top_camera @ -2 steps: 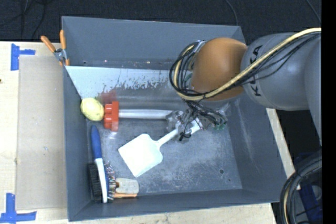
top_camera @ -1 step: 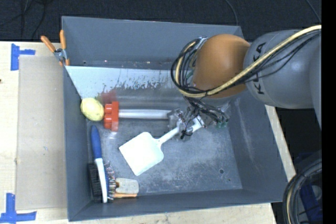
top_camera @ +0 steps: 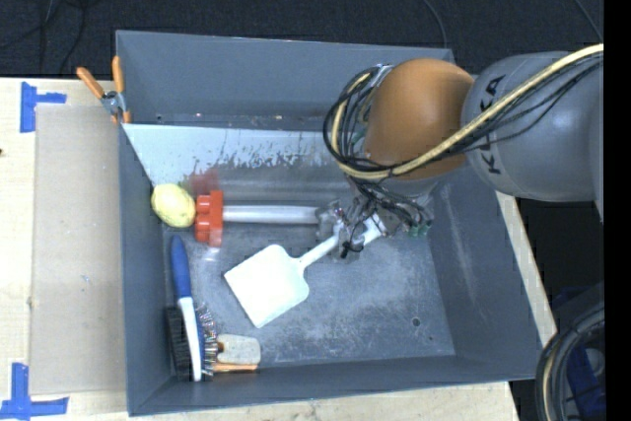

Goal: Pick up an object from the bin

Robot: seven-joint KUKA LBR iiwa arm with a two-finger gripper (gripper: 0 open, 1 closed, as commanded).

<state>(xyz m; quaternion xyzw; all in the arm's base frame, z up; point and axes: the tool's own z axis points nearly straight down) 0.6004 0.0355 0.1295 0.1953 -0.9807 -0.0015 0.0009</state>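
- 1 grey metal bin (top_camera: 394,320) with sloping walls and a scuffed, dusty floor; its 1 white spatula (top_camera: 266,284) serves as the landmark.
- Nearer than the spatula's blade and to its left: 1 brush with a blue handle (top_camera: 179,283) and a long head of black bristles.
- Just beside that brush, nearer than the blade: 1 small brush with shiny wire bristles (top_camera: 208,333), lying against 1 tan, rounded block (top_camera: 239,349).
- The spatula itself: flat, smooth, squarish blade with rounded corners and a thin straight handle running away to the right.
- At the far end of that handle: the gripper (top_camera: 347,240), low over the bin floor and at the handle's tip. Whether it is wide, narrow or closed on the handle, I cannot tell.
- Beyond the blade, to its left: 1 red ribbed plastic piece (top_camera: 208,217) at the end of 1 smooth grey metal tube (top_camera: 268,210) lying on its side.
- Left of the red piece, touching it: 1 yellow, rounded, lemon-like thing (top_camera: 174,205).
- Beyond the handle's end: 1 glossy orange dome (top_camera: 414,118) on the wrist, looped with black and yellow cables.
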